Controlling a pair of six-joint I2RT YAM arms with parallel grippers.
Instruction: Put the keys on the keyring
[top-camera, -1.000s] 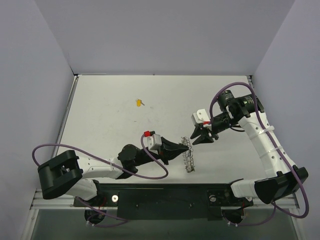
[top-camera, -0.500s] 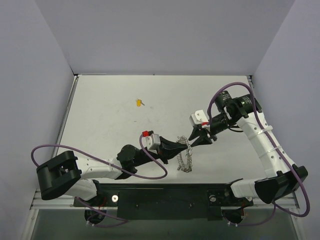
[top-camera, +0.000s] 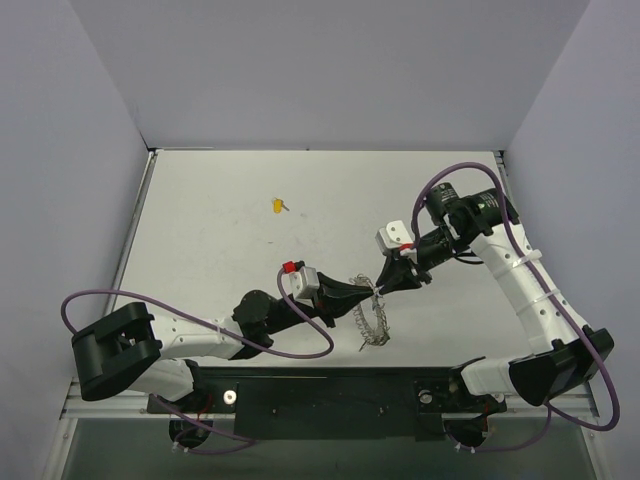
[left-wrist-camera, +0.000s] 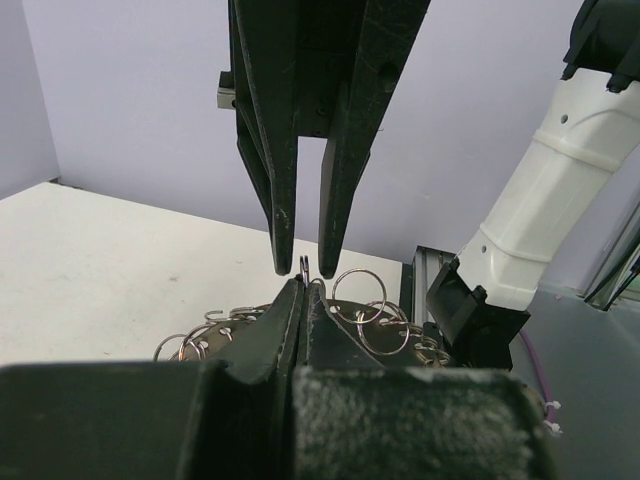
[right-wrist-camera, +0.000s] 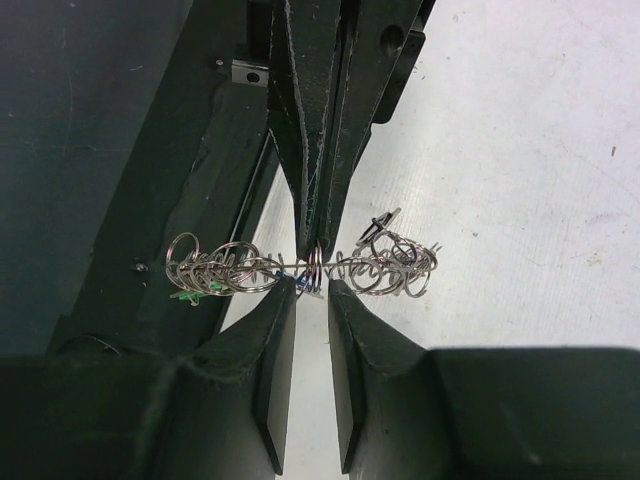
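The keyring (top-camera: 372, 318) is a silvery chain loop carrying many small split rings (right-wrist-camera: 400, 265), hanging well above the table. My left gripper (top-camera: 371, 292) is shut on one small ring of it, seen edge-on in the left wrist view (left-wrist-camera: 303, 266). My right gripper (right-wrist-camera: 312, 291) faces the left one tip to tip. Its jaws stand a narrow gap apart, on either side of that same ring. A green key (right-wrist-camera: 188, 294) and a blue key (right-wrist-camera: 292, 283) hang among the rings. A yellow-headed key (top-camera: 277, 206) lies alone on the table, far left of both grippers.
The white table (top-camera: 200, 240) is walled at the back and sides. A black rail (top-camera: 330, 390) with both arm bases runs along the near edge. The left arm's purple cable (top-camera: 300, 340) loops beside the keyring.
Both grippers and the keyring have shifted a little left. The right gripper has come up to the left one's tips and its jaws have narrowed around the held ring.
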